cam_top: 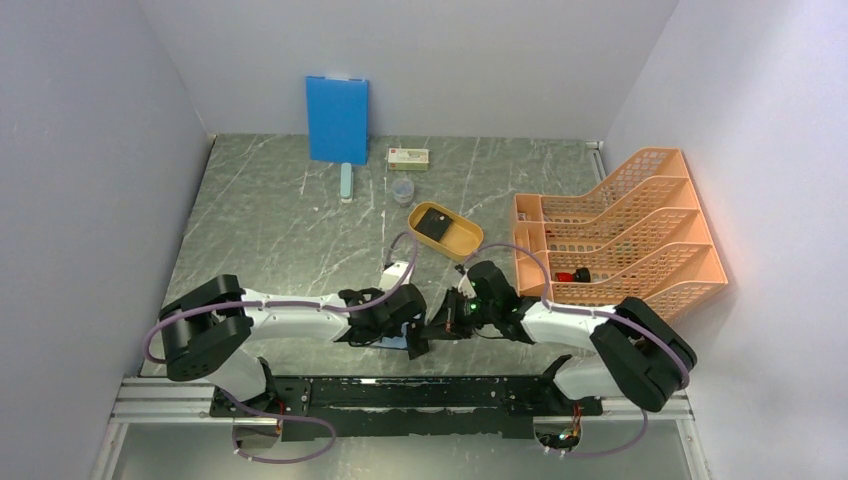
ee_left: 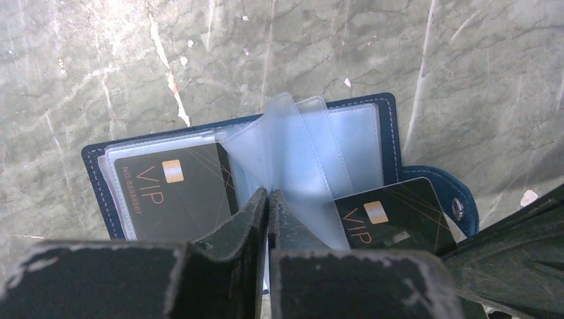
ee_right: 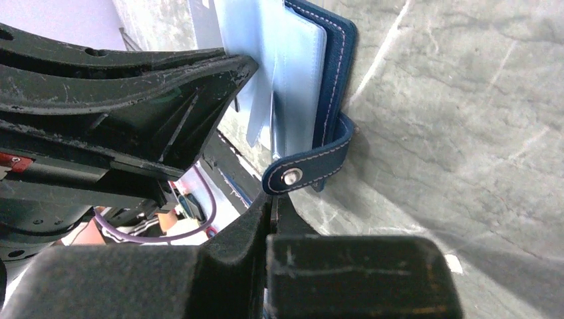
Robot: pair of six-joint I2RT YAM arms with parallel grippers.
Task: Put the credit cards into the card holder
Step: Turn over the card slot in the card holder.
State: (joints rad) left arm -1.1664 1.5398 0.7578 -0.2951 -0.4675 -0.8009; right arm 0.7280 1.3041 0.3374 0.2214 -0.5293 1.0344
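Left tool [ee_left: 268, 199], nearest, pinches a clear sleeve of the card holder [ee_left: 390, 133]; credit card [ee_left: 392, 216] at four o'clock; my right tool [ee_right: 270, 203] is clamped shut.

The table [cam_top: 280, 220] is marbled grey-green with pale veins. The card holder [ee_left: 390, 133] is coloured dark navy with pale stitching and is lined with translucent light blue sleeves. A first card [ee_left: 176, 193] and a second card [ee_left: 392, 216] are printed black, with gold chips and copper VIP lettering. At the table's far edge a bright blue board [cam_top: 337, 118] is seen. Toward the right edge there is an orange mesh rack [cam_top: 640, 200], and near the table's middle a yellow-orange tray [cam_top: 466, 240].
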